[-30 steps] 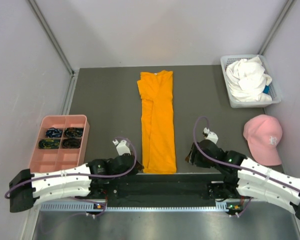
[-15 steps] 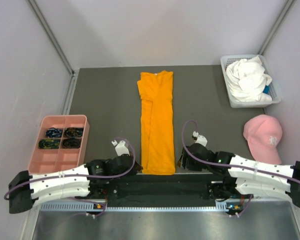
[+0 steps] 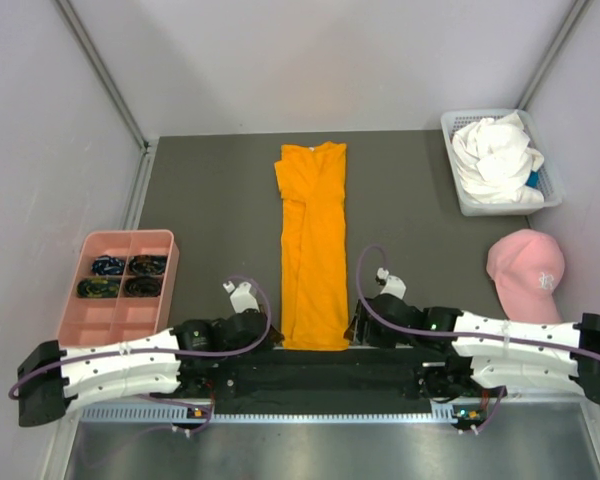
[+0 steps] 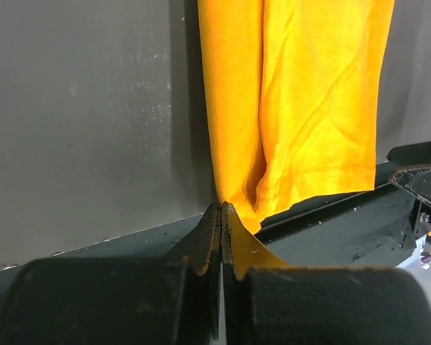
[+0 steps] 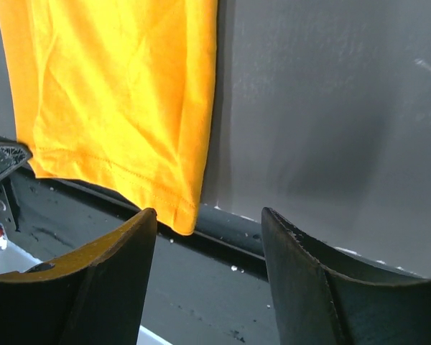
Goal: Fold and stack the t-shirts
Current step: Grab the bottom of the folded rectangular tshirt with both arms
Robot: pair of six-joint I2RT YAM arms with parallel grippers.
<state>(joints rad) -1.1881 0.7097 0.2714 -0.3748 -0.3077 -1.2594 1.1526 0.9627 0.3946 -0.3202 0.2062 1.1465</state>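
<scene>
Pinching the near left corner of the orange t-shirt point(image 4: 309, 108), the left hand point(image 4: 220, 208) has its fingers pressed together with a lip of hem caught between them. The right hand point(image 5: 208, 213) is spread wide and holds nothing. The shirt's near right corner lies just ahead of its left finger, close to it but apparently not touching.

Ahead of both hands the shirt runs away as a long narrow strip, already folded lengthwise and flat on the dark desk point(image 3: 210, 200), with the collar at the end farthest from them. It looks like soft, light cotton that will sag and wrinkle when lifted. The stacked layers may also slide apart, so the right hand would do best to close on the hem corner through every layer, matching the left.

Far ahead of the right hand and off to its right, the white t-shirt point(image 3: 495, 155) sits crumpled in a basket point(image 3: 505, 208). A pink baseball cap point(image 3: 527, 275) lies nearer on that same side.
</scene>
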